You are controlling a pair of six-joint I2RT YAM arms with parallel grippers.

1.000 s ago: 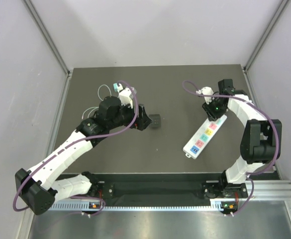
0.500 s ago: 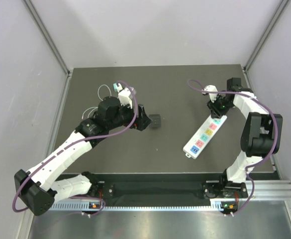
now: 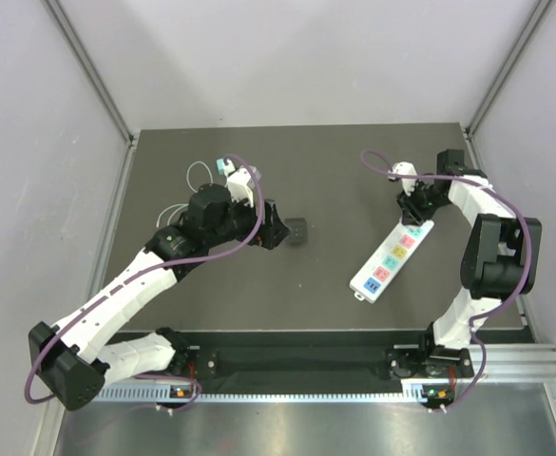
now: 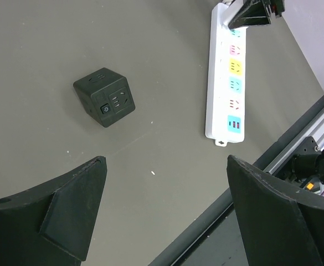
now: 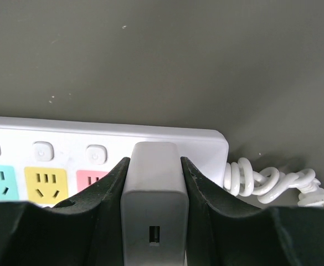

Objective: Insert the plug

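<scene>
A white power strip with coloured sockets lies at an angle on the right of the dark table. My right gripper hangs over its far end. In the right wrist view the gripper is shut on a white plug, a USB charger block, which is just above the strip beside the pink socket. My left gripper is open and holds nothing. It hovers over bare table left of centre, close to a black cube socket.
The strip's coiled white cable lies past its far end. Thin white wires and a teal piece sit at the back left. A metal rail runs along the near edge, and grey walls close in on both sides.
My right arm has shifted a little to the right and back, keeping the plug over the strip's far end. The left arm has not moved.
</scene>
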